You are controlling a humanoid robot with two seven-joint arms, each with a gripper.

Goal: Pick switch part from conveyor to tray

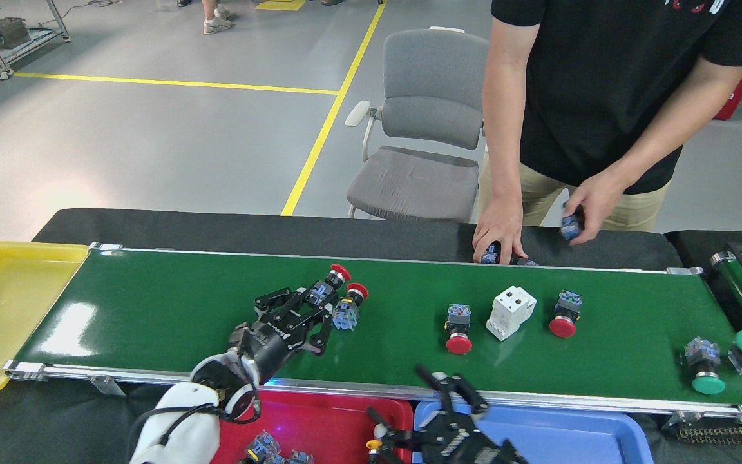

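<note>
Our left gripper (310, 308) lay low over the conveyor (171, 309), its black fingers (281, 300) spread apart and reaching around a red-capped switch part (327, 287); we could not tell whether they touched it. A second red-capped switch (347, 305) sat just beside it on the right. Our right gripper (432, 406) hung at the near edge, above the seam between the red tray (319, 422) and the blue tray (577, 432), fingers splayed wide and holding nothing. In the red tray, small parts (268, 448) lay near its front. Farther right on the belt stood another red switch (458, 327), a white block (510, 312), a third red switch (564, 313) and two green-capped switches (706, 368). Across the belt a person's hand (498, 233) rested on parts at the far edge.
</note>
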